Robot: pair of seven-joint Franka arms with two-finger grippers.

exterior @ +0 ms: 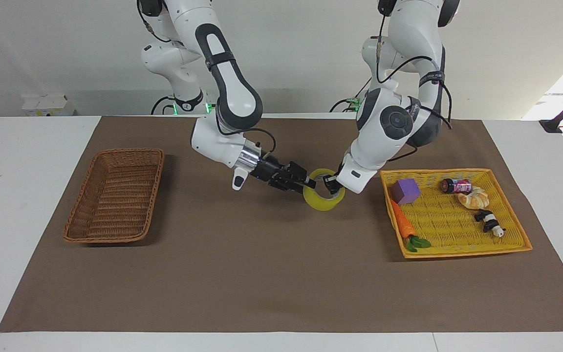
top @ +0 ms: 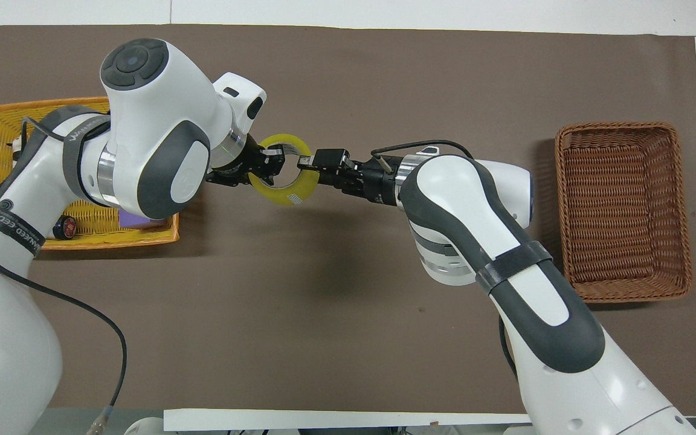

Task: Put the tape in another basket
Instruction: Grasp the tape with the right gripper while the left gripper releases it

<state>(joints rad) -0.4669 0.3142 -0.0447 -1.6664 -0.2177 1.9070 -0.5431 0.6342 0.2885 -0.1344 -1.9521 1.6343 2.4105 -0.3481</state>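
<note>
While the handover is in hand: the tape [exterior: 324,196] hangs in the air over the brown mat [exterior: 271,274] on the desk [exterior: 27,161], between the two baskets.
Tape's place: over the mat's middle, just beside the yellow tray [exterior: 457,254], well apart from the basket [exterior: 113,195] at the right arm's end.
Left gripper [exterior: 331,186]: fingers closed on the roll's wall at the side toward the tray, one finger inside the core, so this arm carries the tape.
Right gripper [exterior: 309,184]: fingers at the roll's rim on the basket side, straddling the wall; whether they have clamped yet I cannot tell.
Deciding relation: the roll's hole faces up and slightly toward the camera across the desk, and its ring wall lies straight ahead of the right fingers, which point along the desk at it; the right arm is the one nearer the basket.
Judged step: the right fingers need to pinch the wall before the left ones let go.
Facing view adds: the roll is clear of the mat, tilted.
Overhead view adds: the two grippers meet the ring from facing ends, nearly in one line.
Tray's contents: purple block [exterior: 405,190], carrot [exterior: 403,223], other small toys.
</note>
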